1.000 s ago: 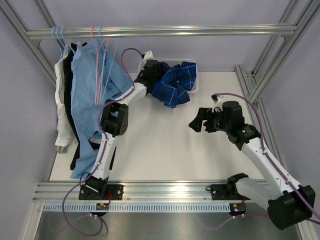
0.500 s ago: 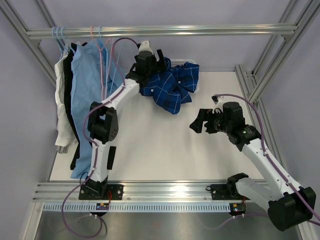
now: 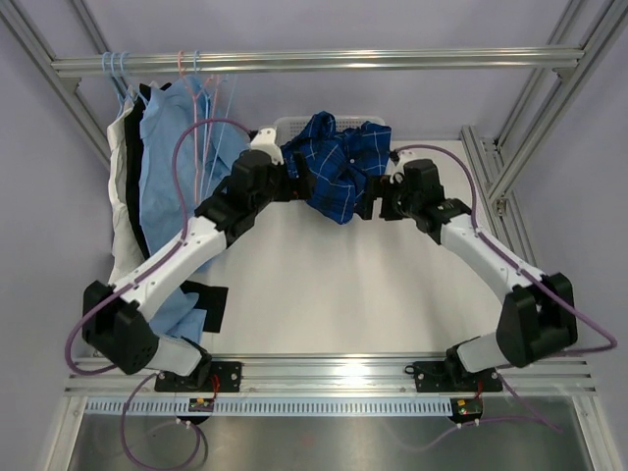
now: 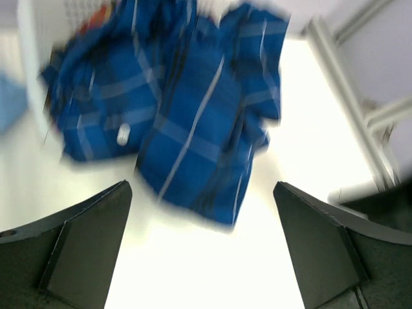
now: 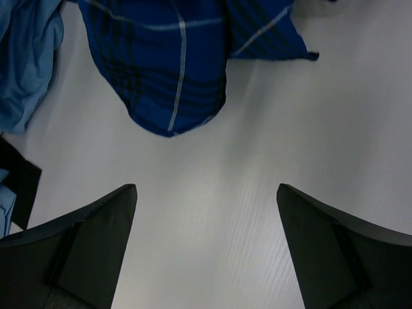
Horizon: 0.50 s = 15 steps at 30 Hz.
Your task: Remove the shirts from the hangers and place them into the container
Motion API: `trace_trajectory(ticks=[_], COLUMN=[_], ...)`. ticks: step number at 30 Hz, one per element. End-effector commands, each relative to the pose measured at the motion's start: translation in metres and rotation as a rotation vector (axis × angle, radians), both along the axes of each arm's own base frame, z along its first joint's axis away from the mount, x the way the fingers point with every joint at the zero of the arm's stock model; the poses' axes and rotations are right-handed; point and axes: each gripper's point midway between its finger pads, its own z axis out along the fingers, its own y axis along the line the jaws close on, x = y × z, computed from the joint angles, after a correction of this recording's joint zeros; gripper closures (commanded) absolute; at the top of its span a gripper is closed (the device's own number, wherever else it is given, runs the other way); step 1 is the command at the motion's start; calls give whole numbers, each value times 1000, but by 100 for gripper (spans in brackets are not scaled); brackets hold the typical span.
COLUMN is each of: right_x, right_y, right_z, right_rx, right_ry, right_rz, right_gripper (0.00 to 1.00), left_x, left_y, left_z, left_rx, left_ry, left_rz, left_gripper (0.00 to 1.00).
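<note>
Shirts first: off its hanger and bunched over the near wall of the container (image 3: 294, 125), the dark blue checked shirt (image 3: 334, 169), partly inside and partly spilled onto the table (image 3: 324, 294), most likely because let go at the rim rather than pushed fully in. Flanked by both arms. On one side, the left gripper (image 3: 297, 184), jaws spread wide and holding nothing, with only cloth and tabletop between the fingers (image 4: 84, 244) in its wrist view. On the other, the right gripper (image 3: 376, 207), likewise wide open and empty, aimed at the hem lying on the table, probably so as to gather the overspill and tuck it in. Hard to tell from the blurred left wrist view what else lies in the container, beyond a fleck of orange-red. Further left, on hangers (image 3: 196, 78) hooked over the metal rail (image 3: 324, 61): light blue shirt (image 3: 172, 157), black shirt (image 3: 131, 196), white shirt (image 3: 120, 226), packed close together and drooping to the table's edge. Plain white matt tabletop; aluminium frame bars (image 3: 491, 167) at sides and back; pale lilac walls (image 3: 589, 196) all round.
</note>
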Motion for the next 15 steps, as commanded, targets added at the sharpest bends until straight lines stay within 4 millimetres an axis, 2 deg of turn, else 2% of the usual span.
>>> trace_trajectory(ticks=[1, 2, 4, 5, 6, 7, 8, 9, 10, 11, 12, 14, 15], right_x=[50, 65, 80, 90, 98, 102, 110, 116, 118, 125, 128, 136, 138], right_y=[22, 29, 36, 41, 46, 52, 59, 64, 68, 74, 78, 86, 89], right_z=[31, 28, 24, 31, 15, 12, 17, 0, -5, -1, -17, -28, -29], right_rx=[-17, -21, -26, -15, -24, -20, -8, -11, -7, 4, 0, -1, 5], right_ry=[-173, -184, -187, -212, -186, -184, -203, -171, -162, -171, -138, -121, -116], right_rz=[-3, 3, 2, 2, 6, 15, 22, 32, 42, 48, 61, 80, 90], right_gripper=[0, 1, 1, 1, 1, 1, 2, 2, 3, 4, 6, 12, 19], left_x=[-53, -74, -94, -102, -112, -122, -127, -135, -142, -145, -150, -157, -158], left_y=[10, 15, 18, 22, 28, 35, 39, 46, 53, 58, 64, 72, 75], left_z=[-9, -22, -35, -42, -61, -59, -63, -76, -73, -77, -87, -87, -89], left_rx=[16, 32, 37, 50, 71, 78, 89, 110, 113, 131, 149, 161, 162], left_ry=[39, 67, 97, 106, 137, 121, 122, 142, 125, 118, 127, 100, 92], left_rz=[-88, -110, -147, -158, -162, -169, -173, -175, -170, -169, -165, -161, -155], left_gripper=[1, 1, 1, 1, 1, 1, 1, 1, 1, 1, 1, 1, 1])
